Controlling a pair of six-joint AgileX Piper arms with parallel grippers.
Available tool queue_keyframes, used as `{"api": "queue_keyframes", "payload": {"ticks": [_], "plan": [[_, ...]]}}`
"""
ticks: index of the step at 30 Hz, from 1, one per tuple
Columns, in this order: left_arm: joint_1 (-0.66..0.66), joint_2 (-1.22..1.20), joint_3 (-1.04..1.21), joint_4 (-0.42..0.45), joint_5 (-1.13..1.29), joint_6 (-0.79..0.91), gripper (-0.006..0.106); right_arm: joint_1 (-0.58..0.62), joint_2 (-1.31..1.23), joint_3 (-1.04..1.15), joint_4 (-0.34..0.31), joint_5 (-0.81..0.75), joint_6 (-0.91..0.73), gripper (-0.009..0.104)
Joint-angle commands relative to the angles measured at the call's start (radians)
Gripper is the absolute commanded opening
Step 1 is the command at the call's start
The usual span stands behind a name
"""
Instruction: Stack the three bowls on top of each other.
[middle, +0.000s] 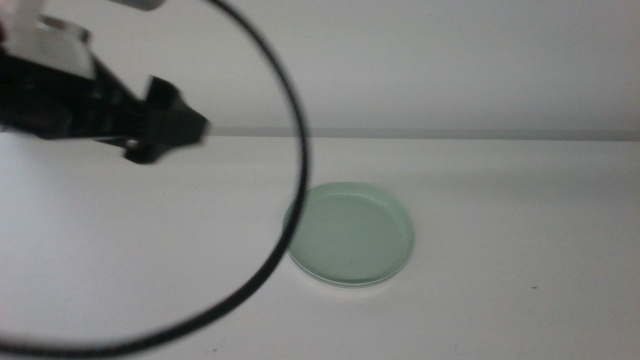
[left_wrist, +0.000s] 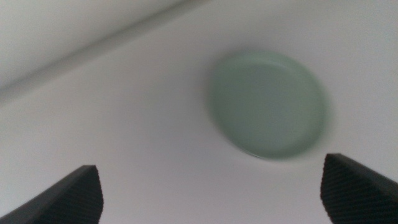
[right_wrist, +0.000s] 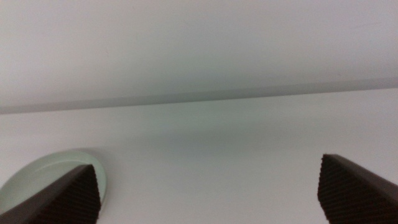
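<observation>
Jaws gaping wide and empty, the left gripper (middle: 185, 128) is hovering up and to the left of the pale green bowl (middle: 351, 233), too high to skid it across the table (middle: 520, 220).

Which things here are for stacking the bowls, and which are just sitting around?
For the job:
pale green bowl, flat on the table, nothing in it
left gripper, open, up and to the left of the bowl
right gripper, open, high above the table

Just there:
black cable
white table
</observation>
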Motion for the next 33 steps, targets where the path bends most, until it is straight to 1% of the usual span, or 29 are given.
{"api": "queue_keyframes", "payload": {"ticks": [1,3,6,8,19,27,29,33], "plan": [[-0.001,-0.073,0.066,0.135,-0.188,-0.002,0.094,0.004,0.011,0.007,-0.031,-0.035,-0.012,0.093],[-0.001,-0.136,0.145,0.246,-0.377,-0.002,0.094,0.004,0.011,0.007,-0.033,-0.036,-0.012,0.093],[0.006,-0.249,0.285,0.334,-0.593,-0.002,0.094,0.004,0.009,0.007,-0.033,-0.028,-0.012,0.093],[0.010,-0.318,0.376,0.339,-0.648,-0.002,0.094,0.004,0.009,0.007,-0.031,-0.028,-0.010,0.093],[0.010,-0.750,0.766,0.344,-0.650,-0.002,0.094,0.004,0.009,0.007,-0.031,-0.035,-0.010,0.093],[0.015,-0.851,0.874,0.344,-0.646,-0.002,0.094,0.004,0.009,0.007,-0.031,-0.035,-0.010,0.093],[0.034,-0.862,0.883,0.344,-0.648,-0.002,0.094,0.004,0.009,0.007,-0.031,-0.035,-0.010,0.093],[0.119,-0.892,0.913,0.344,-0.657,-0.004,0.094,0.004,-0.008,0.047,-0.022,-0.062,-0.010,0.093]]}}
